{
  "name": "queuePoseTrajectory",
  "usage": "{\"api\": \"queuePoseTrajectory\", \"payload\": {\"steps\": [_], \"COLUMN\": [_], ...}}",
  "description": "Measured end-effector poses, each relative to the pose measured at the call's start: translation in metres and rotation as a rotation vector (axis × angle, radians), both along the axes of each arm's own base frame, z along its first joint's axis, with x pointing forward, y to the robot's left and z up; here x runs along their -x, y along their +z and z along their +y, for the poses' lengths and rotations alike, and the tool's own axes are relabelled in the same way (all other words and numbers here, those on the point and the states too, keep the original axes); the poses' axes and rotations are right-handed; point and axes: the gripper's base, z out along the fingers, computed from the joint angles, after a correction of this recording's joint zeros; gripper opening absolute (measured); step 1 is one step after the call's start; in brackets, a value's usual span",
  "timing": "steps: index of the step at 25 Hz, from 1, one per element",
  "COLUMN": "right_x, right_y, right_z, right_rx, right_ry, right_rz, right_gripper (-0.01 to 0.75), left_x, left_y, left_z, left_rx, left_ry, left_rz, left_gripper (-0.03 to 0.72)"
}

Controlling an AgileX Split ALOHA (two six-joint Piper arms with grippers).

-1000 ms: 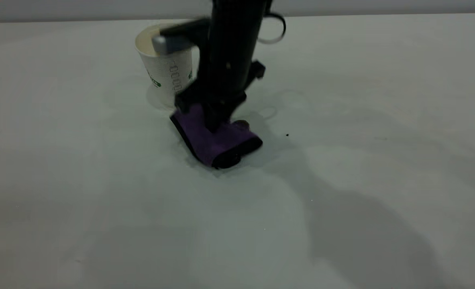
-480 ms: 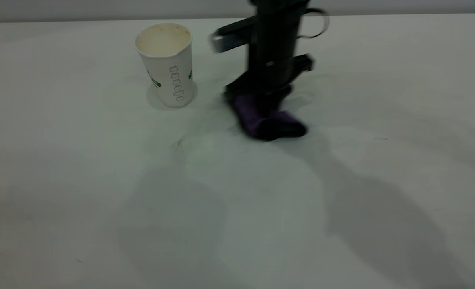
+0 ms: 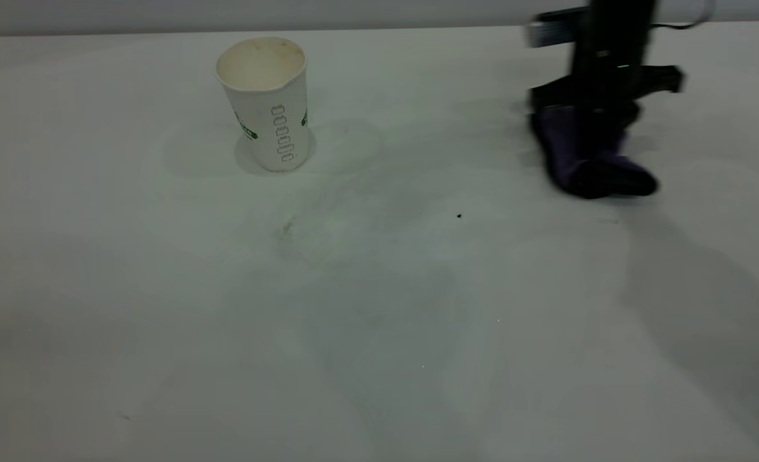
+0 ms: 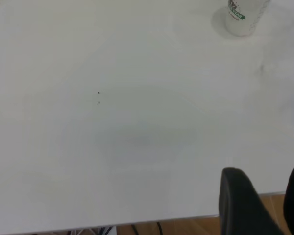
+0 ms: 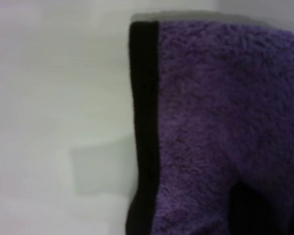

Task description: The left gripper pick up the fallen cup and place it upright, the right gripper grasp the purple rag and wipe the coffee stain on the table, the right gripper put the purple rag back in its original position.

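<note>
**Two steps done, rag on its way back**

Cup (image 3: 265,102) stands upright, far side of the table (image 3: 161,321). Right gripper (image 3: 594,138) is clamped on the rag (image 3: 578,160), which hangs bunched from it, well right of the cup; its lower fold looks to be at or just off the surface. A second ago it was pressed down just right of the cup's base, over the brown stain. Since then it has swept far right. No round brown spot is left there, only a faint smear in front of the cup (image 3: 286,228) and a tiny black speck (image 3: 459,216). Wipe looks finished; what's left is setting the rag down and letting go. Left gripper (image 4: 262,205) is parked off the table edge, well clear of the cup (image 4: 244,17), fingers apart, holding nothing.
</note>
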Motion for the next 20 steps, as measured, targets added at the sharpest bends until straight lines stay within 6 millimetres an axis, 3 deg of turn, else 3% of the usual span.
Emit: {"api": "queuePoseTrajectory", "payload": {"steps": [2,5,8,10,15,20], "right_x": [-0.002,-0.003,-0.006,-0.005,0.014,0.059], "right_y": [0.004,0.015,0.056,0.102,0.220,0.318], "right_z": [-0.014,-0.024,-0.028,-0.029,-0.031,-0.022], "right_rx": [-0.016,-0.010,0.027,0.037,0.031,-0.011], "right_ry": [-0.009,0.014,0.063,0.075,0.067,0.101], "right_rz": [0.001,0.004,-0.021,-0.056,-0.188,-0.359], "right_gripper": [0.201,0.436,0.664,0.712,0.727,0.727], "left_x": [0.000,0.000,0.000,0.000,0.000,0.000], "left_y": [0.000,0.000,0.000,0.000,0.000,0.000], "left_z": [0.000,0.000,0.000,0.000,0.000,0.000], "left_rx": [0.000,0.000,0.000,0.000,0.000,0.000], "left_ry": [0.000,0.000,0.000,0.000,0.000,0.000], "left_rz": [0.000,0.000,0.000,0.000,0.000,0.000], "left_gripper": [0.287,0.287,0.287,0.287,0.287,0.287]}}
